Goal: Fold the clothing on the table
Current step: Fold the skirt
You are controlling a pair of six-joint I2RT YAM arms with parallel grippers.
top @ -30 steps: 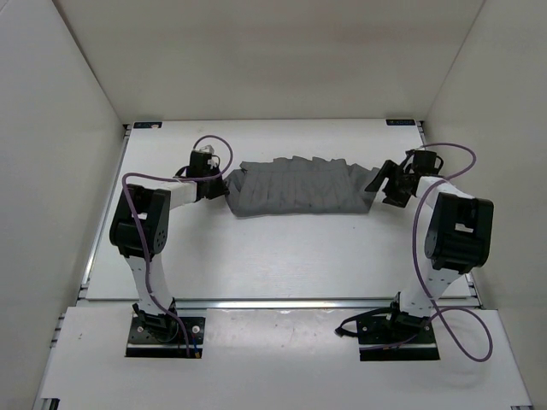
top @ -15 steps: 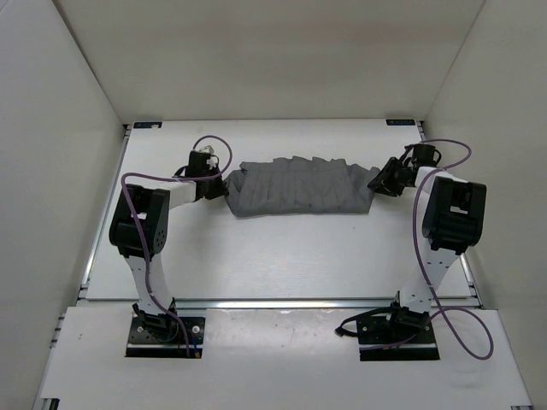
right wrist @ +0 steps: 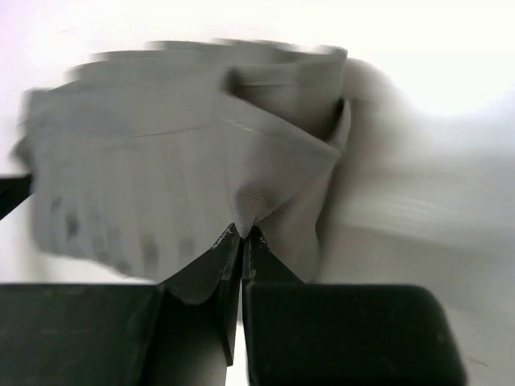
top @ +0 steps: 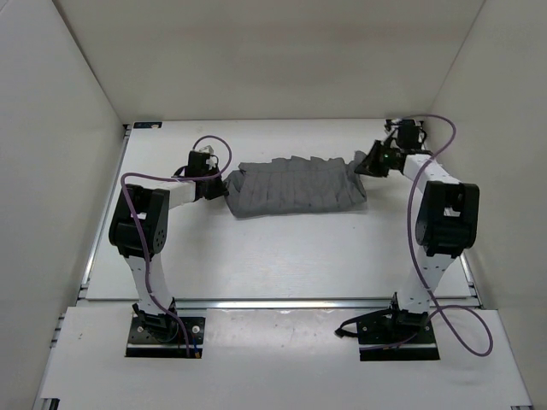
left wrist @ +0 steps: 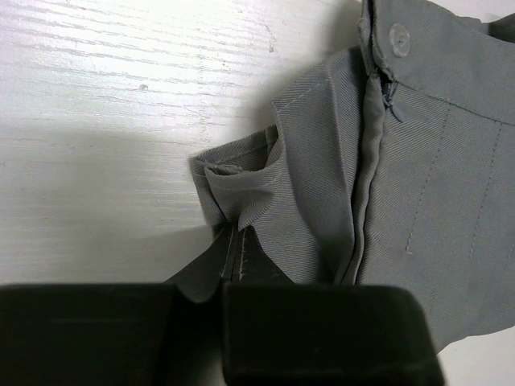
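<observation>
The clothing (top: 295,188), a grey pleated skirt, lies in a crumpled band across the far middle of the white table (top: 282,256). At its left end my left gripper (top: 220,190) is shut on a bunched corner of the clothing (left wrist: 322,185), the cloth puckering out from the fingertips (left wrist: 233,237); a clear button (left wrist: 397,34) and a seam run close by. My right gripper (top: 363,164) is shut on a pinch of the clothing (right wrist: 185,161) at its right end. That edge is drawn up into a peak at the fingertips (right wrist: 244,233).
White walls (top: 77,128) enclose the table on three sides, and thin metal rails (top: 282,303) run along its edges. Purple cables (top: 427,137) loop off both arms. The arm bases (top: 162,329) stand at the near edge.
My right gripper has moved up, back and a little to the left and closed on the clothing's right end, pulling that end up and back. The left gripper has stayed in place, shut.
</observation>
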